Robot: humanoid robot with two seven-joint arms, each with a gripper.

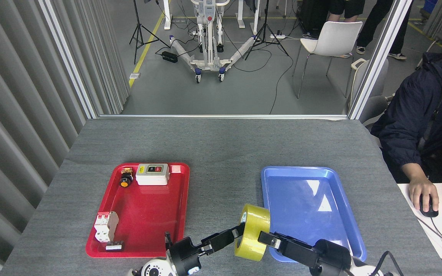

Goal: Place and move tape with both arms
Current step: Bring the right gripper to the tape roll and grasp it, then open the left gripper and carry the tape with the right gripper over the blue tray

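The tape [251, 239], a yellow roll with a white core, hangs on edge above the grey table [221, 145], just left of the blue tray's near-left corner. My left gripper [239, 229] comes in from the lower left and is shut on the roll's left rim, one finger reaching into the core. My right gripper [263, 237] comes in from the lower right, its dark fingertip lying against the roll's right side. Whether its fingers are closed on the roll is hidden.
A red tray [144, 214] at the left holds a grey switch box [152, 174], a yellow-capped push button [125, 181], a white breaker [106, 226] and a small black part [114, 245]. The blue tray [309, 207] lies at the right. A person's hand [422, 189] rests on a mouse at the far right.
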